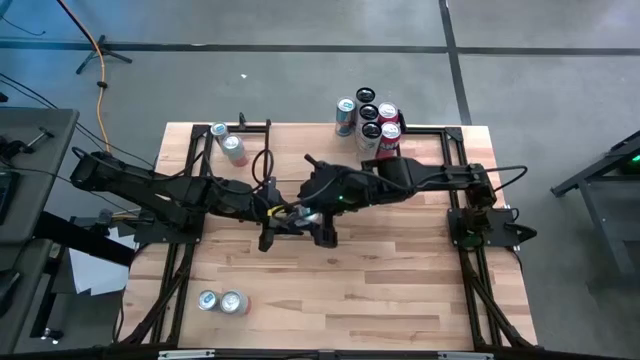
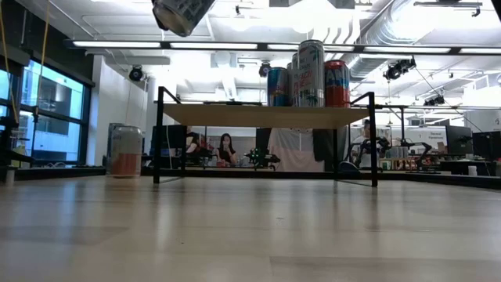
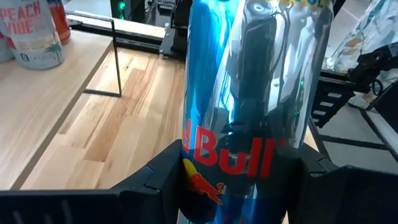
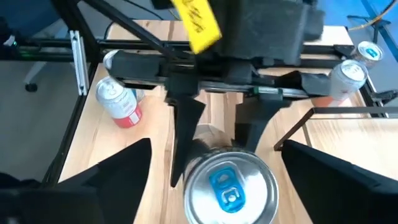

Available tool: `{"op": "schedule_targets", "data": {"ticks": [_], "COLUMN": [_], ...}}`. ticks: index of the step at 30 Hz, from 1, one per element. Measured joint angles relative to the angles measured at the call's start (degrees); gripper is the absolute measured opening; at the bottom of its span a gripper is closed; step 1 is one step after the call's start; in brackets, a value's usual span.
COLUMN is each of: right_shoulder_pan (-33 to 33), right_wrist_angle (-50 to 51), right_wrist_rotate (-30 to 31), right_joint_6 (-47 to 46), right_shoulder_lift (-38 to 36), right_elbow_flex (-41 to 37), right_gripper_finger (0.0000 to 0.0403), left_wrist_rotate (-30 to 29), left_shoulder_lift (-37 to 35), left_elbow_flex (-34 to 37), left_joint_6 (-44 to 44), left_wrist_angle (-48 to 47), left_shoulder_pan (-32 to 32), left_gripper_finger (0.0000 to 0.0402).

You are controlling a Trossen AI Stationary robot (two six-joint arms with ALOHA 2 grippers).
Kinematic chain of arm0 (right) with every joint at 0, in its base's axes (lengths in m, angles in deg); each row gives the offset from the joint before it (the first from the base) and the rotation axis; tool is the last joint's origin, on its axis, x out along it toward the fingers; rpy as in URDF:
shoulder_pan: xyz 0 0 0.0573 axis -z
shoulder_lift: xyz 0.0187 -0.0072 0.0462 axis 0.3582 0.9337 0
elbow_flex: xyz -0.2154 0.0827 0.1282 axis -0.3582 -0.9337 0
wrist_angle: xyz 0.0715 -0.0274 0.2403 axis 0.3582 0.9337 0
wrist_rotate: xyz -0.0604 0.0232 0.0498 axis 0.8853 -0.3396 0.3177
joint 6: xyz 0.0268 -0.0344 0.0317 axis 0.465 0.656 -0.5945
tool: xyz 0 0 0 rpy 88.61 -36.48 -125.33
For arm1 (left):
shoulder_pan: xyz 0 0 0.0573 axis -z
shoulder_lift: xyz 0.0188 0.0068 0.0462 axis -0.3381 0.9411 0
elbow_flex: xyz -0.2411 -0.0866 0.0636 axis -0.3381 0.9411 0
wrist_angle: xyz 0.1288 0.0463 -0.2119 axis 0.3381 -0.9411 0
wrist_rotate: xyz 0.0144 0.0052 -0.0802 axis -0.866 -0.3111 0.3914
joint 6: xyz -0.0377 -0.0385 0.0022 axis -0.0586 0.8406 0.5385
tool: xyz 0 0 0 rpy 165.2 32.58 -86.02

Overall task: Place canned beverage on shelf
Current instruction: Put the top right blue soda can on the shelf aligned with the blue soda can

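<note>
Mid-handover over table centre — left gripper (image 3: 233,186) clenched on Red Bull can (image 3: 249,93); right gripper (image 4: 217,155) spread, released. Shelf (image 2: 262,115) holds several cans (this one pending).

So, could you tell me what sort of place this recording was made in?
Probably a robotics lab in an open-plan workspace: exposed ceiling ducts, people at desks beyond the table, and cables trailing over the concrete floor.

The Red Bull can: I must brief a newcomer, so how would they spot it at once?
Find the wooden table, then its middle, where both arms meet. The left end effector grips a blue-and-silver Red Bull can there, with the right end effector open around its top. It is the only can held off the table; the others stand on the shelf or tabletop.
</note>
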Motion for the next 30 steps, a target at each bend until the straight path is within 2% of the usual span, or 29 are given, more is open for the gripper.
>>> {"op": "schedule_targets", "data": {"ticks": [6,14,19,25,30], "right_shoulder_pan": [0.15,2.36,2.08,-0.15,-1.69], "right_wrist_angle": [2.45,8.01,16.04,24.47,24.29], "right_wrist_rotate": [-0.36,1.59,7.08,9.85,10.12], "right_joint_6": [0.97,-1.67,-3.74,-6.46,-8.2], "right_shoulder_lift": [-0.91,-6.68,-9.72,-10.23,-11.98], "right_elbow_flex": [-0.02,-0.04,-0.04,-0.41,-8.94], "right_gripper_finger": [0.0363,0.0363,0.0364,0.0364,0.0364], "left_wrist_rotate": [0.02,-0.58,-4.37,-10.37,-12.9], "left_shoulder_lift": [-0.04,-4.3,-9.41,-14.71,-16.25], "left_elbow_flex": [-0.04,-0.11,-0.11,-0.11,-0.13], "left_joint_6": [0.0,-0.02,-0.04,-0.07,0.12], "left_wrist_angle": [-0.13,-5.48,-7.54,-7.12,-6.99], "left_shoulder_pan": [-0.58,-3.31,-4.96,-5.95,-5.91], "left_gripper_finger": [0.015,0.015,0.015,0.015,0.015]}}
